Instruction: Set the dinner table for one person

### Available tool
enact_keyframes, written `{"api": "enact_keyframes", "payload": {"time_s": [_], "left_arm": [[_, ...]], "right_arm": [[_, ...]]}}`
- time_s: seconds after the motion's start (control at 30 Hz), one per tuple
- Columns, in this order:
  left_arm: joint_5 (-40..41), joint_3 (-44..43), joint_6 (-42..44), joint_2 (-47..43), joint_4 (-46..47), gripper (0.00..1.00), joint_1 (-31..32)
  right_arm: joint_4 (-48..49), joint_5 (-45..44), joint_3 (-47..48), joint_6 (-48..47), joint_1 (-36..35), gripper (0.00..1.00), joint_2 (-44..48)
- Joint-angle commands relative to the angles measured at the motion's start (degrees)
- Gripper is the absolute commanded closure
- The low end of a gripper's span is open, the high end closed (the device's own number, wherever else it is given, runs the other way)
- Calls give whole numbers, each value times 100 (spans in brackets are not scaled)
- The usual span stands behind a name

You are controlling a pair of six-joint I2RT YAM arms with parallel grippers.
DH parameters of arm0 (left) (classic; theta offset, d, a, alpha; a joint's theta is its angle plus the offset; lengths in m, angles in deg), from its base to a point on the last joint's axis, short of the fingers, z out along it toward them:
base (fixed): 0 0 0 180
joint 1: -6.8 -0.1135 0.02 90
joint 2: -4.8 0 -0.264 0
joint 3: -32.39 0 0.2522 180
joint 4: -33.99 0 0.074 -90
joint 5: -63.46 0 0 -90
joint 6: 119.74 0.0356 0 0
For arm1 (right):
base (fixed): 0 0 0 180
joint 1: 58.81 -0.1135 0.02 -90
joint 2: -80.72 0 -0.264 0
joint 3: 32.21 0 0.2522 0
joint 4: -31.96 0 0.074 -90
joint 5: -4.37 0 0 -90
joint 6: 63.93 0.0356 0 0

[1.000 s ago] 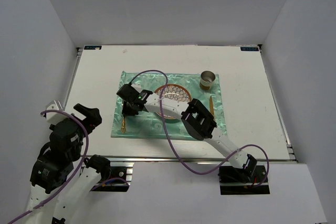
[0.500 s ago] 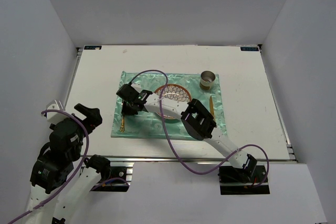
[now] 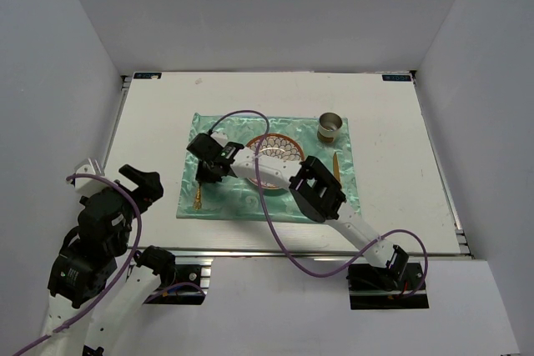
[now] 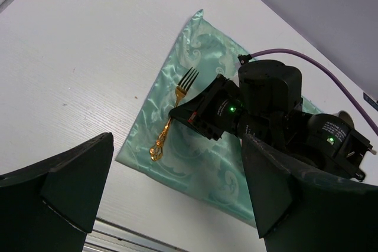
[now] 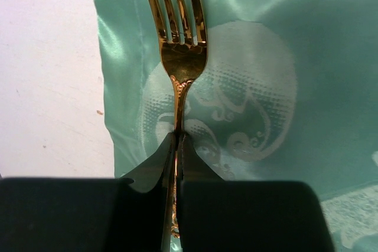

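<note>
A gold fork (image 5: 180, 45) lies along the left side of the mint-green cloth (image 3: 217, 131), tines pointing away. My right gripper (image 5: 177, 141) is shut on its thin handle just behind the head. From above, the right gripper (image 3: 204, 178) sits over the cloth's left part, and the fork's ornate handle end (image 3: 198, 198) sticks out toward the near edge. My left gripper (image 4: 177, 205) hangs open over the near left of the white dinner table (image 3: 392, 164), holding nothing. In the left wrist view the fork (image 4: 170, 123) shows beside the right wrist.
A patterned round plate (image 3: 279, 148) sits mid-cloth, partly under the right arm. A metal cup (image 3: 330, 127) stands at the cloth's far right corner. A gold utensil (image 3: 336, 168) lies right of the plate. A purple cable (image 3: 242, 116) loops above the plate.
The right gripper and the fork have shifted very slightly on the cloth. The left arm has stayed where it was.
</note>
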Motion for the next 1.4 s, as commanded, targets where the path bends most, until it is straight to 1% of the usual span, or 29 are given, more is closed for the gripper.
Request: {"api": "enact_keyframes", "payload": {"time_s": [0.0, 0.23, 0.43, 0.63, 0.73, 0.77, 0.8, 0.83, 0.87, 0.9, 0.97, 1.0, 1.03, 1.07, 1.1, 1.13, 1.2, 1.23, 1.3, 1.33, 1.37], "left_arm": [[-53, 46, 96, -50, 112, 2, 11], [-62, 46, 105, -59, 121, 2, 11], [-62, 46, 105, -76, 121, 2, 11], [-62, 55, 105, -76, 129, 2, 11], [-70, 55, 113, -76, 138, 2, 11], [-70, 55, 113, -76, 138, 2, 11], [-70, 55, 113, -67, 129, 2, 11], [-70, 55, 113, -76, 129, 2, 11], [-70, 55, 113, -76, 129, 2, 11], [-70, 55, 113, -76, 138, 2, 11], [-79, 55, 105, -59, 138, 2, 11], [-62, 55, 113, -59, 129, 2, 11], [-62, 46, 105, -50, 112, 2, 11], [-44, 37, 105, -50, 94, 2, 11], [-9, 37, 70, -41, 77, 2, 11], [-9, 37, 78, -41, 85, 2, 11], [-9, 2, 96, -6, 50, 2, 11], [-18, -16, 113, 29, 42, 2, 11], [-9, -147, 166, 231, -72, 2, 11], [43, -217, 166, 371, -177, 2, 11], [70, -401, 140, 511, -457, 2, 11]], "right_arm": [[-443, -251, -146, -24, 111, 100, 268], [-259, -84, -199, -15, 137, 100, 259], [-179, 110, 11, 11, 146, 100, 92], [-118, 215, 21, 46, 155, 99, 39], [-74, 242, 21, 11, 146, 88, 65], [-74, 242, 38, -6, 155, 83, 83], [-74, 242, 55, -33, 146, 67, 101], [-117, 224, 73, -42, 137, 62, 153], [-127, 216, 73, -50, 120, 60, 197], [-144, 181, 65, -77, 128, 50, 232], [-188, 145, 47, -103, 120, 47, 434], [-188, 110, 29, -138, 111, 36, 522], [-127, 110, -49, -164, 102, 31, 749], [-109, 75, -93, -217, 102, 31, 882], [-109, 31, -129, -252, 111, 17, 1031], [-92, 5, -181, -383, 120, 11, 1354], [-117, -170, -444, -568, 146, 11, 1742], [-144, -276, -585, -847, 163, 11, 2214], [-205, -723, -1269, -1296, 216, 11, 2779], [-206, -838, -1567, -1908, 199, 11, 3417], [-249, -1239, -2197, -2175, 199, 11, 3771]]}}
